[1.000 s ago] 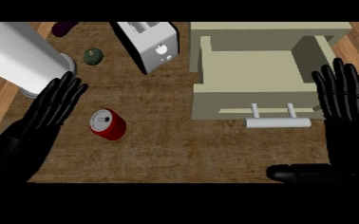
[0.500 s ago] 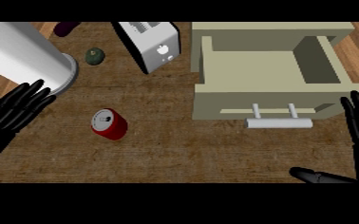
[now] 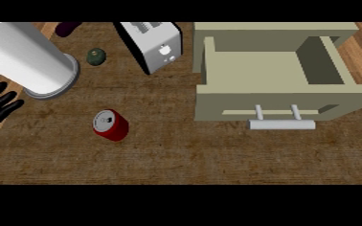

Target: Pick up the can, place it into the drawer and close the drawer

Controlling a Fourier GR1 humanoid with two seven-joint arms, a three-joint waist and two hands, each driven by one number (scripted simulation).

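The left hand showed only as black fingertips at the far left edge of the head view, well to the left of the can and apart from it; the fingers appeared spread and straight, grasping nothing. A large white cylinder lay tilted up and to the left of the can, its grey-rimmed end pointing toward the can but not touching it. A dark purple object sat at the top edge, above the can, partly cut off. A small dark green round object rested above the can, between the cylinder and the toaster. The can, red with a silver top, stood on the wooden counter, untouched by either hand and well to the left of the drawer. The toaster, white with a dark side, stood up and to the right of the can, just beside the drawer's left wall. The beige drawer was open to the right of the can, its interior visible, with a pale bar handle on its front face. The right hand did not appear in the view.
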